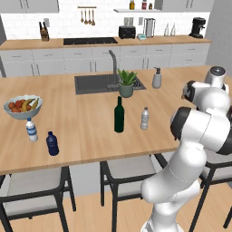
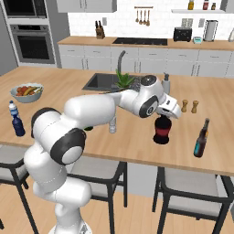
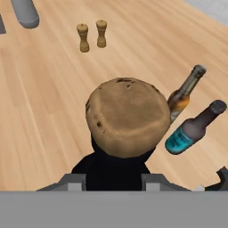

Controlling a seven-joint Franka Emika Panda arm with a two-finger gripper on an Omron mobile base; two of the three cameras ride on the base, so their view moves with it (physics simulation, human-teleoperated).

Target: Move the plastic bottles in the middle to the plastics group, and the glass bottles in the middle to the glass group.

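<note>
Kitchen, wood worktop (image 1: 86, 131) island with dark sink (image 1: 97, 83) and grey faucet (image 1: 113, 63). White tile wall (image 1: 68, 18), grey cabinets (image 1: 54, 61), black cooktop (image 1: 89, 41). Built-in oven (image 2: 31, 43) far left. Dark-framed stools (image 1: 34, 190) with grey seats, wood floor (image 1: 90, 217).

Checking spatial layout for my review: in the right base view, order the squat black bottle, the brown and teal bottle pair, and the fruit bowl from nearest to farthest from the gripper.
1. Squat black bottle, directly under the gripper.
2. Brown and teal bottle pair, to its right at the counter edge.
3. Fruit bowl, far left.
</note>
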